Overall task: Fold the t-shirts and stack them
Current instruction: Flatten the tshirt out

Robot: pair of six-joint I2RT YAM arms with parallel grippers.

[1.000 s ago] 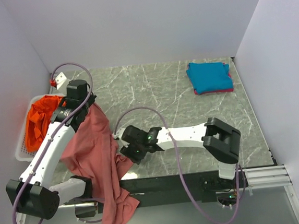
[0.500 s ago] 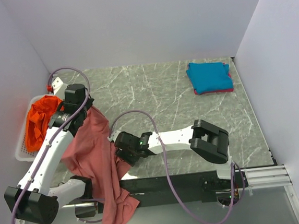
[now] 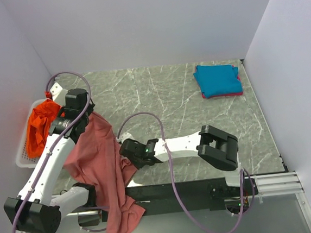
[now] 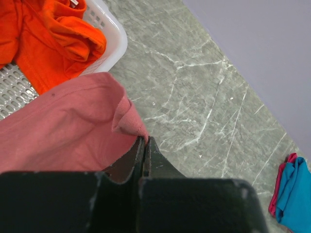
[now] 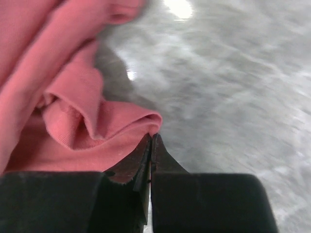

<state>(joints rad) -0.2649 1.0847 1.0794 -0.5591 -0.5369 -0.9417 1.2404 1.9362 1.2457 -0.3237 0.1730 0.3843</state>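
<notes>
At the far left, one white mesh basket (image 3: pixel 21 153) holds one orange t-shirt (image 3: pixel 39 126), bunched up. Just right of it the left hand (image 4: pixel 146 144) is pressed together on an edge of the one salmon-red t-shirt (image 3: pixel 96 160), which hangs from that pinch, lies crumpled across the near left of the surface (image 3: pixel 165 104) and trails off the near edge. Right of that, the right hand (image 5: pixel 151 141) pinches a fold on the same shirt's right side.

The step looks like spreading this shirt. I would keep both pinches firm, draw the two hands apart until the cloth between them is taut, then carry it far and right to the open middle so the trailing end comes up onto the surface and lies flat.

At the far right sits one folded teal t-shirt (image 3: pixel 217 79) on top of one magenta t-shirt (image 4: pixel 281 187): four shirts, two stacked
</notes>
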